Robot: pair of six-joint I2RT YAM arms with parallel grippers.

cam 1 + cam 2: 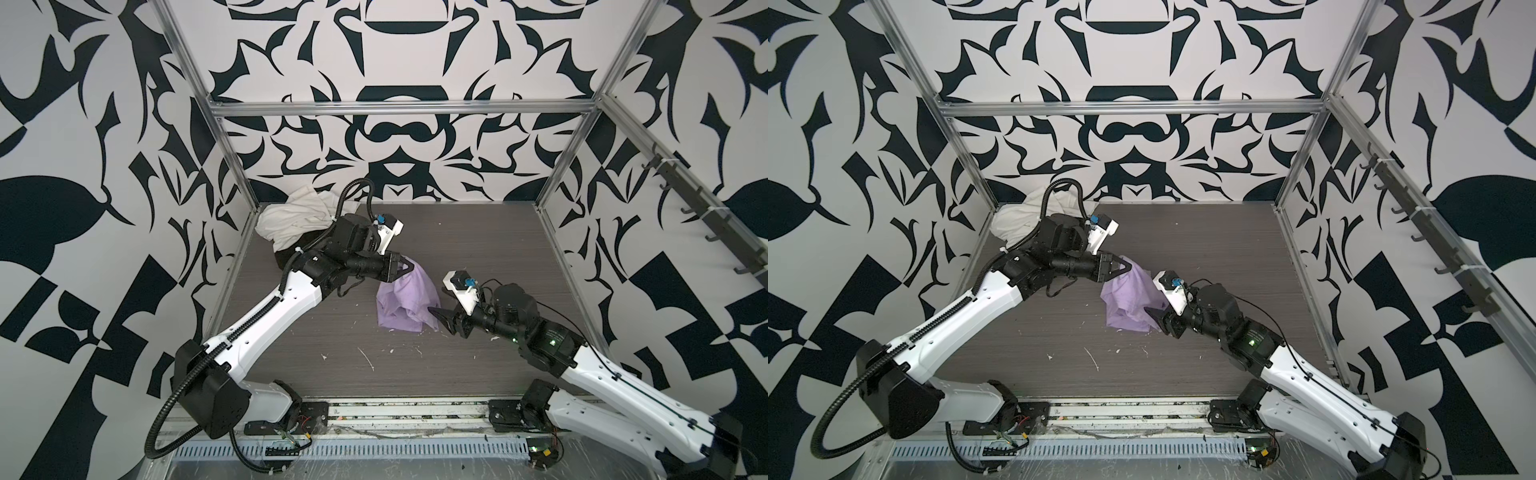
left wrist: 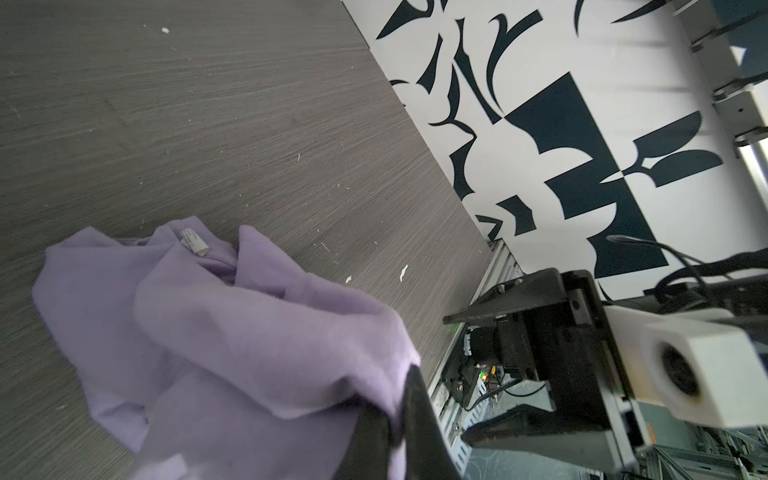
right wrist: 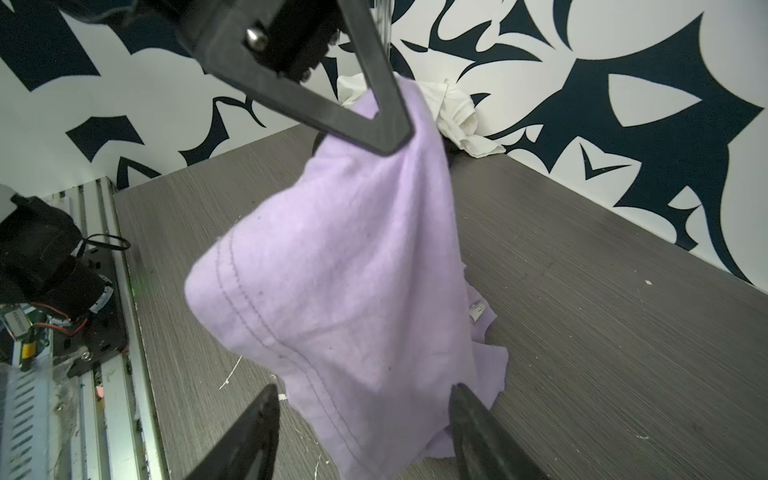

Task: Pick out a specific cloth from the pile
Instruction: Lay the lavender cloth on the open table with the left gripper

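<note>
Hanging: lavender cloth from left pincer; wrinkled; hem double-stitched

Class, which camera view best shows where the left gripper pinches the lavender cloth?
The right wrist view: the left gripper, seen close from the side, is shut on the top of the lavender cloth. Both top views show the pinch small; the left wrist view shows it blurred at the edge.

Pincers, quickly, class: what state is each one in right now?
Left pincer: closed, holding the lavender cloth by its top.
Right pincer: open, its tips either side of the cloth's lower edge, gripping nothing.
</note>
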